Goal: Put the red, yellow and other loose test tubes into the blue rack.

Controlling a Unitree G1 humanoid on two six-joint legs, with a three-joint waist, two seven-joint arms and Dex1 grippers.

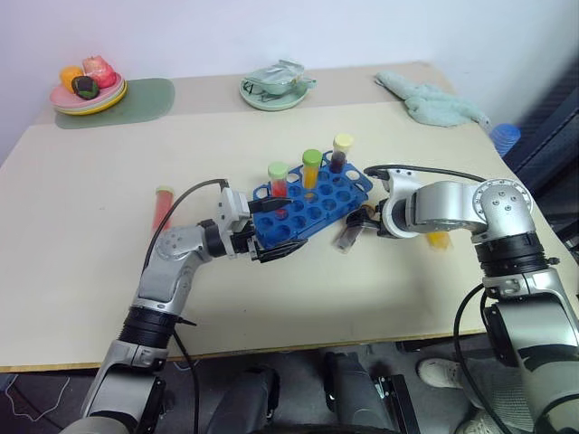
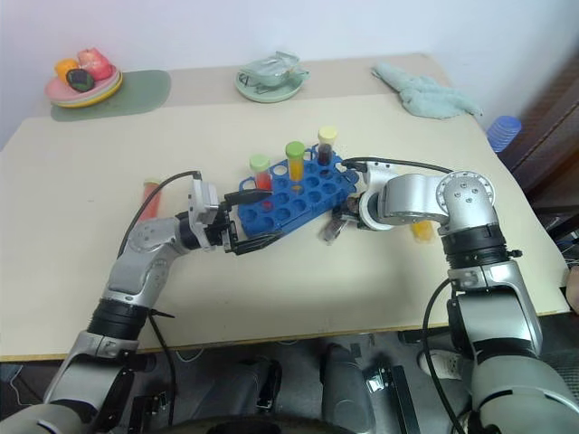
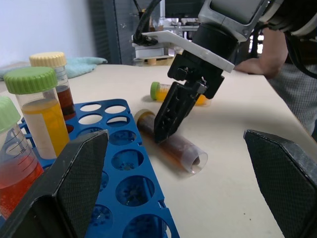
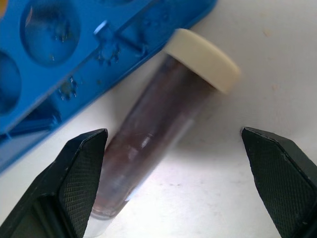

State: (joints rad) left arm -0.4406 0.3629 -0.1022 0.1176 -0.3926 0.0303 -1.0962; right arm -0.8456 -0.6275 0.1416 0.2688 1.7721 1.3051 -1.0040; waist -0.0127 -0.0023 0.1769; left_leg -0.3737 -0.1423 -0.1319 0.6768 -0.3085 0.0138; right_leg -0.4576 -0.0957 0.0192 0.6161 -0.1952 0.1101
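Observation:
The blue rack (image 1: 308,206) lies slanted mid-table with three capped tubes upright in it: a red one (image 1: 278,177), a yellow one (image 1: 311,168) and a dark one (image 1: 342,152). My left gripper (image 1: 262,244) is level and open at the rack's near end, and the rack's corner (image 3: 133,198) sits between its fingers. A brown tube (image 4: 143,153) with a cream cap lies on the table beside the rack. My right gripper (image 4: 181,168) points down over it, open, a finger on each side. Loose tubes: a red one (image 1: 163,206) at left, a yellow one (image 1: 438,240) behind my right wrist.
At the back stand a plate of toy fruit (image 1: 88,90) on a green mat (image 1: 149,99), a green dish (image 1: 276,90) and a teal cloth (image 1: 430,101). A blue cup (image 1: 505,137) sits off the right edge. A person's arm (image 3: 262,62) shows beyond the table.

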